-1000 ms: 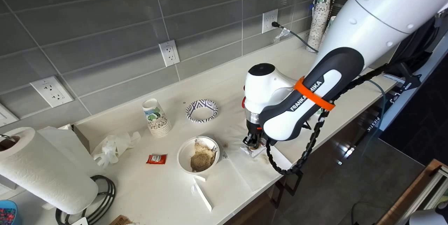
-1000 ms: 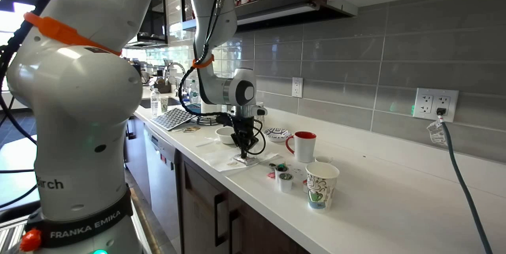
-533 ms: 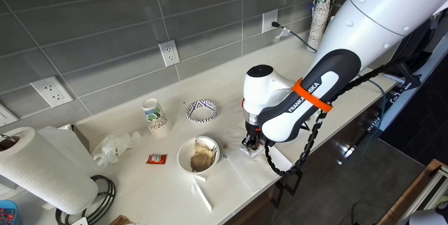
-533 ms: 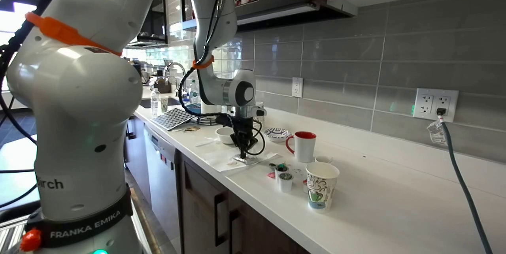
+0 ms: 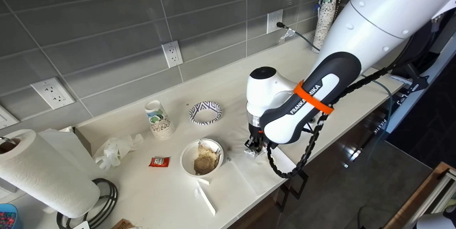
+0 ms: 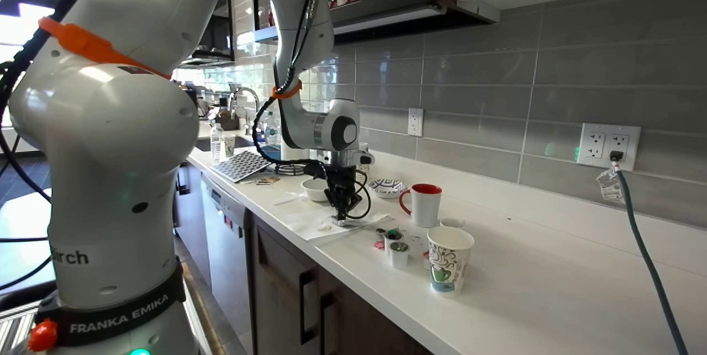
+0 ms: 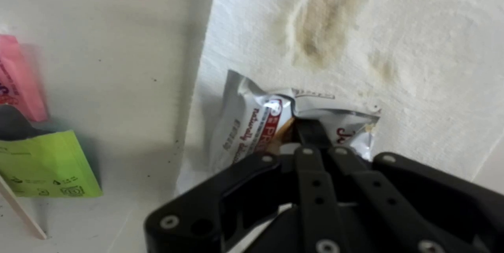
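A crumpled silver-white snack packet (image 7: 244, 135) with red lettering lies on a white paper sheet (image 7: 425, 40) with brown stains. The packet also shows in both exterior views (image 5: 250, 152) (image 6: 352, 223). My black gripper (image 7: 313, 133) points straight down with its fingertips together at the middle of the packet. The foil is creased at the tips, and both ends of the packet bend upward. It looks pinched there; the exact contact is hidden behind the fingers. The gripper shows low over the counter in both exterior views (image 5: 255, 148) (image 6: 341, 219). The packet still rests on the sheet.
A white bowl (image 5: 185, 159) with brown powder stands beside the sheet. A patterned bowl (image 5: 205, 121), a red-lined mug (image 6: 428, 207), small pods (image 6: 399, 255) and a paper cup (image 6: 448, 266) stand nearby. Pink (image 7: 27, 87) and green (image 7: 59, 162) sachets lie beside the sheet.
My gripper has shifted slightly, to the left in an exterior view. The packet has moved a little with it and looks narrower and more folded at the fingertips. Other objects have not moved.
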Robot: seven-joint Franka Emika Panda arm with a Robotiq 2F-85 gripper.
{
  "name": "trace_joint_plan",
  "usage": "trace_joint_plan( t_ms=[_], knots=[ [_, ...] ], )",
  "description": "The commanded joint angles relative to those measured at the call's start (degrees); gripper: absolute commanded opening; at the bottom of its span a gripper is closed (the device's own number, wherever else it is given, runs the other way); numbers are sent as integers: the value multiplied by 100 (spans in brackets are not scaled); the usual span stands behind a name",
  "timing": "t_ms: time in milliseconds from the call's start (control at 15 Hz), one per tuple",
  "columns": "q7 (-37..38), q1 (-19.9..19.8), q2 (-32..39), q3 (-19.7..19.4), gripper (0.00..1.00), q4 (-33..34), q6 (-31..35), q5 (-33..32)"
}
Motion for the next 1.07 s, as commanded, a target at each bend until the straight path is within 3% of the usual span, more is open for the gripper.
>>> trace_joint_plan(
  t_ms=[0,667,1000],
  knots=[
    [75,15,411,-42,0,171,96,26],
    [225,207,-318,-56,0,-144,-71,-108],
    [-7,74,-366,162,0,-144,-192,72]
  ],
)
